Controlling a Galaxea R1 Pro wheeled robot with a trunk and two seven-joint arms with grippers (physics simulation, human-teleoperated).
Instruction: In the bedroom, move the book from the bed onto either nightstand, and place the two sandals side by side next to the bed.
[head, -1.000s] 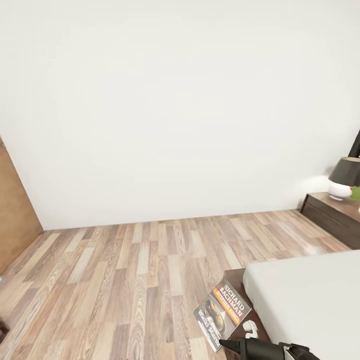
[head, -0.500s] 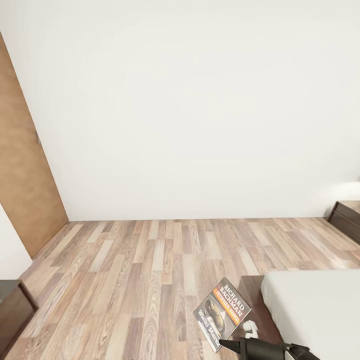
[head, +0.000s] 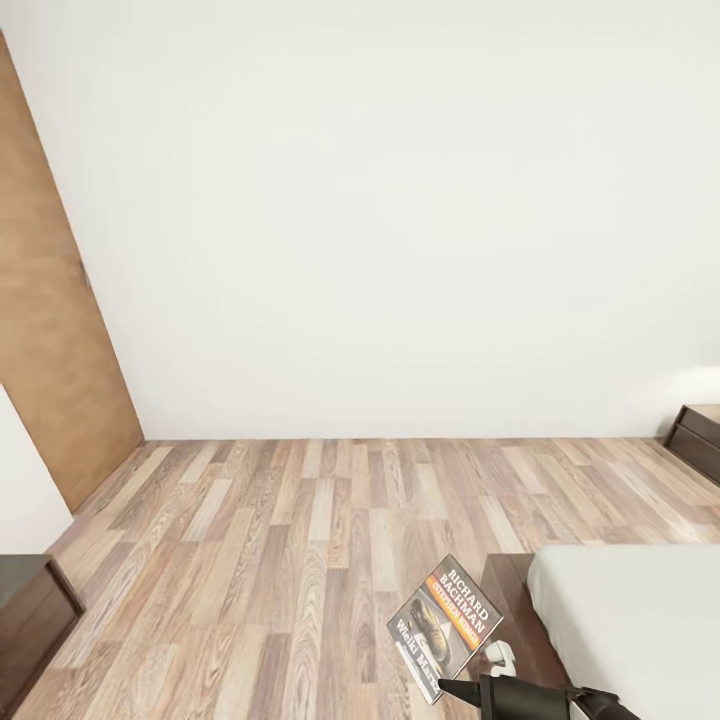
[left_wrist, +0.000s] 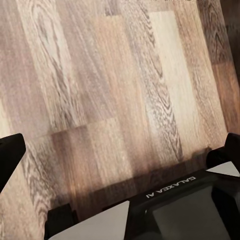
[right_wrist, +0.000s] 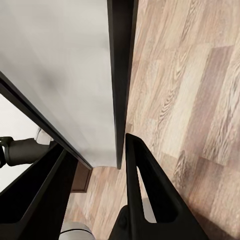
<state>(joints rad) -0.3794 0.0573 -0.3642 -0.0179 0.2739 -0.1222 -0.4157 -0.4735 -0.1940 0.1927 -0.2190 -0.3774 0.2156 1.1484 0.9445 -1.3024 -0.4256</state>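
At far left a dark cabinet (head: 30, 610) juts in below a brown wall panel (head: 50, 330); a bare white wall (head: 400, 200) rises behind the wood-plank floor (head: 260, 540). The left gripper (left_wrist: 120, 150) hangs open and empty over the planks. The book (head: 445, 628) tilts up, pinched at its lower edge by the right gripper (head: 450, 688), beside the bed (head: 630, 610). So thin an edge grip could slip if the robot turns sharply, dropping it.

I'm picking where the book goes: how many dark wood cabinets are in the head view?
2: one cabinet at the lower left edge, another cabinet at the right edge by the wall. Both are cut off, so more may lie beyond the picture.
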